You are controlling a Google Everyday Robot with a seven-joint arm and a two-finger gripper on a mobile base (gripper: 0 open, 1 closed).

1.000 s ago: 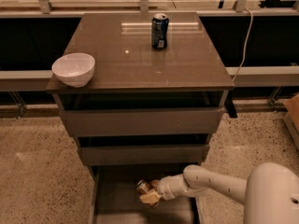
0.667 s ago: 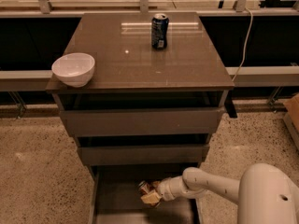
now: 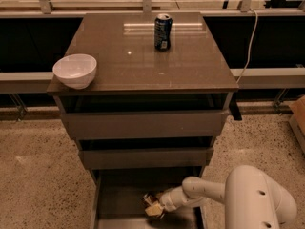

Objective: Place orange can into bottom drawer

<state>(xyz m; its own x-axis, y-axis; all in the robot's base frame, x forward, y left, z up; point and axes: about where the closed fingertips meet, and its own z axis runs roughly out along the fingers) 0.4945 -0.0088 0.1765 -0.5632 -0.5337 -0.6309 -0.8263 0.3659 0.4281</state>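
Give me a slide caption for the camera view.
Claw lets go of the orange can low inside the open bottom drawer; blue can and white bowl sit on top.

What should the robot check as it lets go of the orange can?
1. Is the bottom drawer open? ok.
2. Is the end effector inside the drawer, over its floor? ok.
3. Is the orange can held by the end effector? no, it is being let go.
4. Is the can resting on the drawer floor? cannot tell.
5. Are the blue can and white bowl out of the way, up on the cabinet top? ok.
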